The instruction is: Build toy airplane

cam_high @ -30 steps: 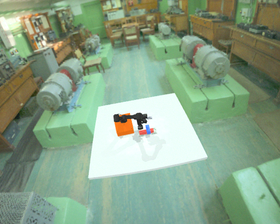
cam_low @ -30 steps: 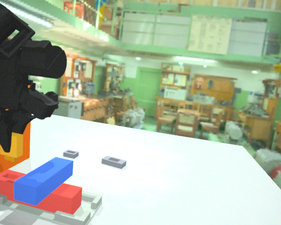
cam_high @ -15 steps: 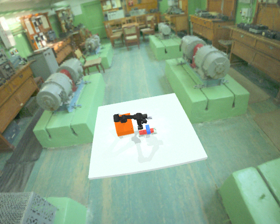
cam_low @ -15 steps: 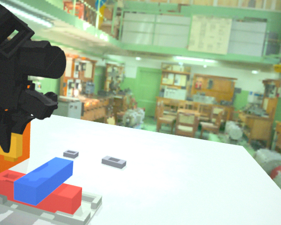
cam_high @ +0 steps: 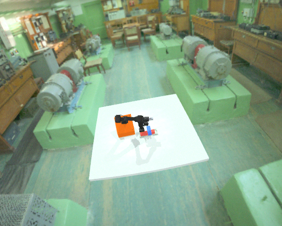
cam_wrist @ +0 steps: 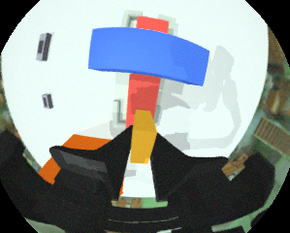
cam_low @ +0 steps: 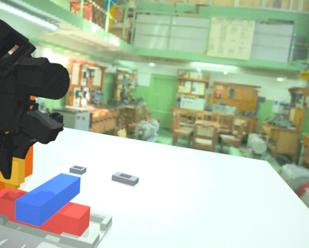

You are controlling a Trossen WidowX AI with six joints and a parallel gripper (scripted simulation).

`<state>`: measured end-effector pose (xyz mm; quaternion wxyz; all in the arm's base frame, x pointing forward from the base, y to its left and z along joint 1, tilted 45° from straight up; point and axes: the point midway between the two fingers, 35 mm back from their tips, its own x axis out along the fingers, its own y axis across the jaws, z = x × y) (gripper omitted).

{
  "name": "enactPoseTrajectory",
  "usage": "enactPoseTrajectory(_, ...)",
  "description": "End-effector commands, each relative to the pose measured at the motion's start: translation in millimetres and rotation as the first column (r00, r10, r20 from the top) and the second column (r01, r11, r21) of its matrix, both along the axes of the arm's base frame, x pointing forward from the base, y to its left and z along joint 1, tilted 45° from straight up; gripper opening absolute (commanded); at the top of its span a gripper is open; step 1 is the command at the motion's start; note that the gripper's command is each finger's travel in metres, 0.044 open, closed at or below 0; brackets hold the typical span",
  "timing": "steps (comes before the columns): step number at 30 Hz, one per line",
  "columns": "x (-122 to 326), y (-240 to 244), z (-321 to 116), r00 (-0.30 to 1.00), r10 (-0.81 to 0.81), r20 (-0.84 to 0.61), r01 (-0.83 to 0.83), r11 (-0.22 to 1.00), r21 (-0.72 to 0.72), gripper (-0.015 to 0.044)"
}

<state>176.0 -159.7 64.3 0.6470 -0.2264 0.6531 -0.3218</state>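
The gripper (cam_low: 11,170) (cam_wrist: 141,128), clamped on the yellow tail fin (cam_low: 15,172) (cam_wrist: 143,138), holds it upright above the socket near the red fuselage's (cam_high: 143,133) (cam_low: 74,216) (cam_wrist: 144,92) tail.

The red fuselage (cam_high: 143,133) (cam_low: 76,216) (cam_wrist: 144,92) lay in the grey cradle (cam_low: 88,241) (cam_wrist: 120,92), the blue wing (cam_high: 149,130) (cam_low: 49,197) (cam_wrist: 146,54) crossed it, and the yellow tail fin (cam_low: 17,173) (cam_wrist: 144,138) hung upright above its left-end socket (cam_low: 11,195).

We've the arm base (cam_high: 125,132) (cam_low: 29,166) (cam_wrist: 79,146) nr the tbl's (cam_high: 160,150) (cam_low: 189,213) (cam_wrist: 77,78) L edge; jig (cam_high: 156,132) (cam_low: 106,222) (cam_wrist: 118,112) to its R, w/ fuselage (cam_high: 143,133) (cam_low: 74,216) (cam_wrist: 145,89) in it, wing (cam_high: 149,130) (cam_low: 47,198) (cam_wrist: 146,55) across top, fin (cam_low: 18,170) (cam_wrist: 144,138) above its L end. Lg holder (cam_low: 125,179) (cam_wrist: 44,47) & sm holder (cam_low: 77,169) (cam_wrist: 48,101) lie twd the far edge.
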Motion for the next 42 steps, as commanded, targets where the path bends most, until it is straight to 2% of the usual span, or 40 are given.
enactPoseTrajectory(1, -1, -4, -5, 1.0, 0.004, -0.005, -0.004, 1.0, 0.004, 0.0065)
enactPoseTrajectory(18, -3, -14, -14, 1.0, 0.005, -0.006, -0.005, 1.0, 0.001, 0.0065)
enactPoseTrajectory(23, -3, -14, -13, 1.0, 0.0, -0.004, 0.0, 1.0, -0.002, 0.0031)
enactPoseTrajectory(24, -3, -14, -13, 1.0, 0.0, -0.004, 0.0, 1.0, -0.002, 0.0005)
enactPoseTrajectory(28, -3, -14, -13, 1.0, 0.0, -0.004, 0.0, 1.0, -0.002, 0.0)
enactPoseTrajectory(38, -3, -14, -13, 1.0, 0.0, -0.004, 0.0, 1.0, -0.002, 0.026)
enactPoseTrajectory(42, -3, -14, -13, 1.0, 0.0, -0.004, 0.0, 1.0, -0.002, 0.026)
